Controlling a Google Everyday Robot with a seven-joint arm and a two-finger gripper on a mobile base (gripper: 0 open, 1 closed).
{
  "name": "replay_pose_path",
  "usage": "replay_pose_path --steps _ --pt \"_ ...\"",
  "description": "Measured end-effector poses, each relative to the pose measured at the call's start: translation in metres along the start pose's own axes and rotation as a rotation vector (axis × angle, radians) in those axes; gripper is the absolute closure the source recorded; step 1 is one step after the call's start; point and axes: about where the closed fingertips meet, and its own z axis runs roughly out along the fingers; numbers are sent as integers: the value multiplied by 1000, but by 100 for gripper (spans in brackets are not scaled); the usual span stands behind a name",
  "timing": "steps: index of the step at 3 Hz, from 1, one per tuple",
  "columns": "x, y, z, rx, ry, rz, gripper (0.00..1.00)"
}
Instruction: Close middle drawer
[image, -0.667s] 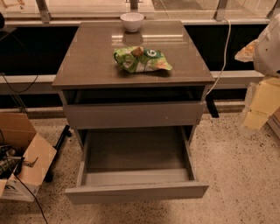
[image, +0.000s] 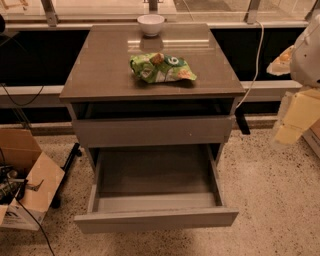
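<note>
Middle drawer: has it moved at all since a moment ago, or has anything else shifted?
Nothing has visibly changed except the gripper, which has started to close. The middle drawer is pulled out as far as before; the end effector hangs right of the cabinet, apart from the drawer; the snack bag and bowl sit unmoved on the cabinet top.

The arm (image: 309, 52) is a rounded white shell, to the right of the cabinet (image: 100, 70). The gripper (image: 295, 120), also right of the cabinet, has pale cream, blocky pieces.
</note>
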Motion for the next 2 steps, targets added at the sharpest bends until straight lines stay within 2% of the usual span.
replay_pose_path --steps 1,2 --pt "-8 10 21 17 -37 -11 46" --pt "-9 14 51 21 -61 -22 70"
